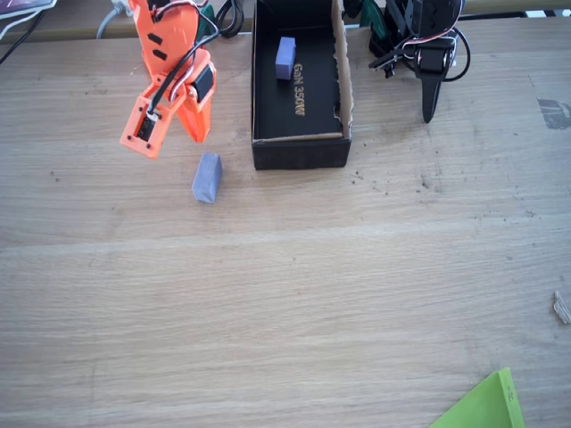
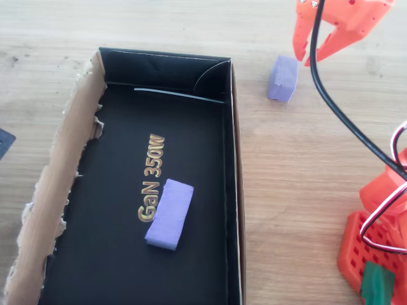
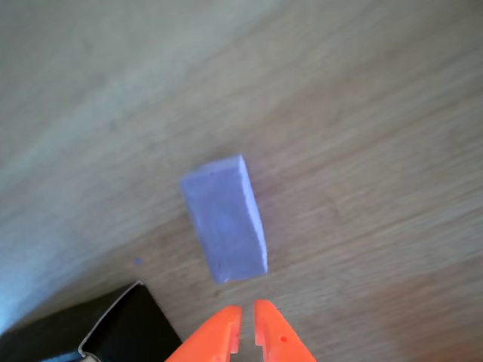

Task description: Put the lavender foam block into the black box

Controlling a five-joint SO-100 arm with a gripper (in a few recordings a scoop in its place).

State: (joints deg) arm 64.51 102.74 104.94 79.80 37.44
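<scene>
One lavender foam block lies on the wooden table, left of the black box's near end. It also shows in the overhead view and in the wrist view. My orange gripper hovers just above and behind it, fingertips nearly together and holding nothing. A look-alike lavender block lies flat on the box floor beside the gold lettering. A corner of the black box shows in the wrist view.
The box's ragged brown cardboard side faces away from the arm. A green sheet corner pokes in at the table's front right. Cables lie along the back edge. The arm's orange base stands left of the box.
</scene>
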